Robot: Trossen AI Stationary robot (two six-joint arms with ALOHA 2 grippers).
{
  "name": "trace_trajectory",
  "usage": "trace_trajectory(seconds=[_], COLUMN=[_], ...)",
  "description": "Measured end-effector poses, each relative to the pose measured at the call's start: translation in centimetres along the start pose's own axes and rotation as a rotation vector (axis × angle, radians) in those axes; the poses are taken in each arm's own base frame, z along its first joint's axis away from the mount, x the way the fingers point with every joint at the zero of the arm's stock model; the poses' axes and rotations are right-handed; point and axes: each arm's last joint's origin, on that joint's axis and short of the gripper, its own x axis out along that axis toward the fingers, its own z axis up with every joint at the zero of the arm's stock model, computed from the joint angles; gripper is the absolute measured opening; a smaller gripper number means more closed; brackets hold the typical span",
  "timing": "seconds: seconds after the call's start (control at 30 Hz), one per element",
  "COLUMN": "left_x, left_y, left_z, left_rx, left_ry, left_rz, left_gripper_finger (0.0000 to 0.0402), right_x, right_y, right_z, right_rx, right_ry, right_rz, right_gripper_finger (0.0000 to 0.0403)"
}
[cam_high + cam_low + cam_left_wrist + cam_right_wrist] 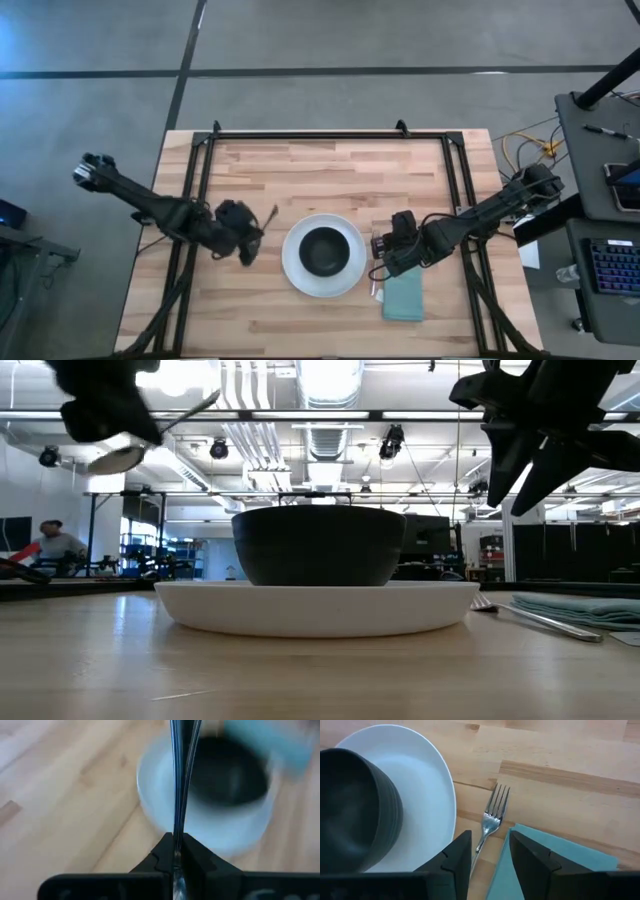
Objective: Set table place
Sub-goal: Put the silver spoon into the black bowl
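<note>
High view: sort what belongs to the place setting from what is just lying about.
Job: plate, bowl, fork, napkin, spoon in the left gripper, right gripper.
Lying about: keyboard, cables.

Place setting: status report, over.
Left pincer shut on spoon, airborne left of plate. Right pincer open over fork, beside napkin. Bowl on plate. Nothing blocking.

One plate (322,284), one bowl (324,250), one fork (490,822), one spoon (130,452), one napkin (404,297).
</note>
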Motion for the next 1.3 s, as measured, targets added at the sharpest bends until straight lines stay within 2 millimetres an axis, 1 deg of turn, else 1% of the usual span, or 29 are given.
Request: trace_trajectory(seconds=[0.07, 0.13, 0.27, 0.37, 0.43, 0.53, 0.67, 0.87, 0.97, 1.1, 1.3], left_x=[-0.2, 0.3, 1.7, 3.0, 4.0, 5.7, 8.0, 10.6, 11.6, 12.6, 13.5], left_y=[0.1, 0.0, -1.6, -2.9, -3.5, -4.0, -4.3, -5.2, -5.3, -5.9, -7.0], left_z=[0.7, 1.1, 2.5, 3.3, 3.5, 3.4, 2.7, 2.5, 2.5, 2.7, 3.2], left_rx=[-0.146, -0.251, -0.354, -0.361, -0.372, -0.375, -0.390, -0.455, -0.494, -0.495, -0.495], left_ry=[-0.087, -0.131, -0.221, -0.260, -0.264, -0.254, -0.251, -0.287, -0.298, -0.289, -0.277], left_rz=[-0.021, -0.049, -0.157, -0.245, -0.262, -0.240, -0.171, -0.154, -0.123, -0.111, -0.128], left_gripper_finger=[0.0001, 0.0000, 0.0000, 0.0000, 0.0000, 0.0000, 0.0000, 0.0000, 0.0000, 0.0001, 0.0036], right_x=[0.0, 0.0, 0.0, -0.4, -0.9, -1.7, -2.8, -3.1, -2.8, -2.5, -2.4], right_y=[0.1, 0.3, 1.0, 1.8, 2.2, 2.5, 2.4, 2.3, 2.4, 2.4, 2.5], right_z=[0.0, -0.1, -0.1, 0.0, 0.3, 0.9, 1.6, 1.9, 1.8, 1.5, 1.4], right_rx=[0.011, 0.026, 0.054, 0.073, 0.099, 0.134, 0.149, 0.155, 0.171, 0.175, 0.157], right_ry=[0.002, 0.005, 0.006, -0.012, -0.041, -0.096, -0.140, -0.155, -0.151, -0.141, -0.127], right_rz=[0.010, 0.028, 0.098, 0.181, 0.247, 0.321, 0.364, 0.376, 0.369, 0.358, 0.352], right_gripper_finger=[0.0124, 0.0122, 0.0122, 0.0121, 0.0118, 0.0112, 0.0104, 0.0096, 0.0095, 0.0095, 0.0095])
